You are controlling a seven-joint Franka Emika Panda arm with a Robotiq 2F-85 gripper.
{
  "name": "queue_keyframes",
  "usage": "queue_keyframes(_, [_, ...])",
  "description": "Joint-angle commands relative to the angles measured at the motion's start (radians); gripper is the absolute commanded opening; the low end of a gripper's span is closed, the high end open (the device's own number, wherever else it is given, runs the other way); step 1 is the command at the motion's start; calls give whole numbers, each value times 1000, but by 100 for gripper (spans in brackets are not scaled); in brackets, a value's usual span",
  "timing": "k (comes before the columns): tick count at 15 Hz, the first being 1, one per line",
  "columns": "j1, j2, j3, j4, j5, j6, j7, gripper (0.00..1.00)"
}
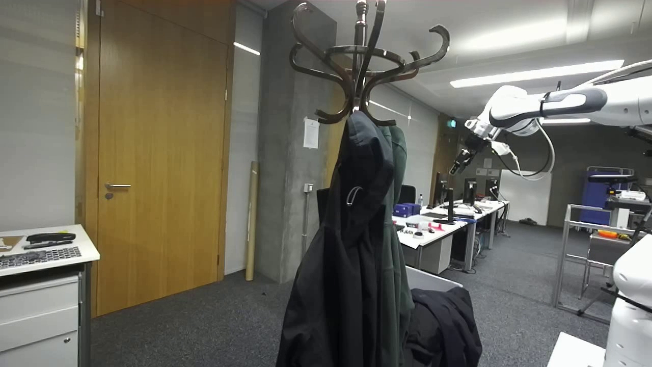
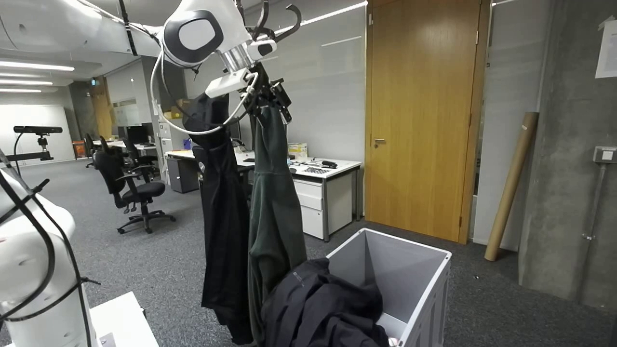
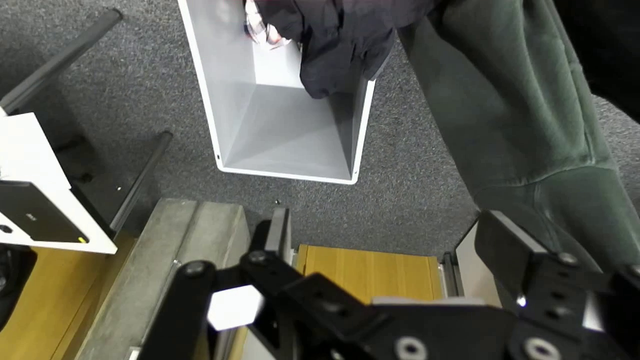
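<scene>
Fingers (image 3: 500, 245), one pair: spread wide, released, near a green garment (image 3: 510, 100).
I list the garment hanging to one side of my fingers, a gap showing between them in an exterior view. Black coat (image 1: 336, 265): hung on the far side of the garment from my fingers. Rack (image 1: 360, 38): bearing both, its top higher than my fingers. Bin (image 3: 285, 130): grey, well below my fingers. Jacket (image 2: 328, 308): dark, heaped in the bin and over its edge, also well below them. Cloth (image 3: 257, 22): checked, inside the bin, partly under the jacket. Counter (image 2: 344, 166): white, beyond my fingers in an exterior view, small items (image 2: 329, 164) on top. Door (image 2: 419, 120): wooden, beyond my fingers too.
</scene>
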Motion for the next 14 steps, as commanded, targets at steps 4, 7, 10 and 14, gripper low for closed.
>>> queue_keyframes(4, [51, 69, -17, 19, -78, -29, 120, 100])
queue_keyframes(7, [46, 96, 3, -13, -126, 41, 235, 100])
queue_keyframes(10, [43, 122, 22, -46, -163, 136, 349, 100])
queue_keyframes(14, [46, 146, 30, -70, -139, 253, 479, 100])
